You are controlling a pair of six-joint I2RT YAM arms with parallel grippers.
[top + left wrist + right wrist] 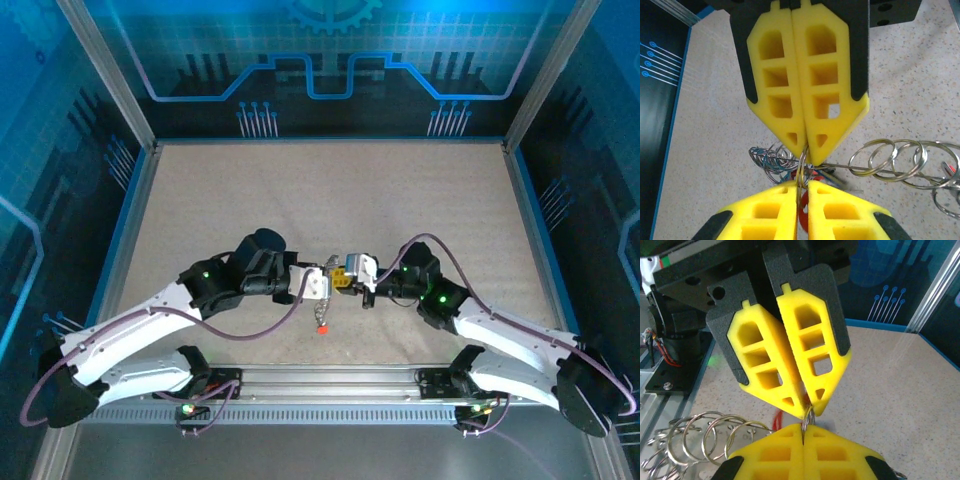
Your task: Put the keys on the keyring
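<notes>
Tally from my remote station:
- Hands: two, the left hand (320, 286) and the right hand (347, 274).
- Keyring (800, 170): one, seen edge-on.
- Red-headed key (322, 327): one, counted in the top view.
- Small split rings (907, 159): at least five in a row. The tangle beside them is too dense to count.

Above the middle of the table (300, 190), the left gripper (316, 284) and the right gripper (352, 271) were set tip to tip. A ring (801, 172) was clamped between both. A key (322, 327) was hung beneath, and small rings (900, 159) were ranged alongside.
</notes>
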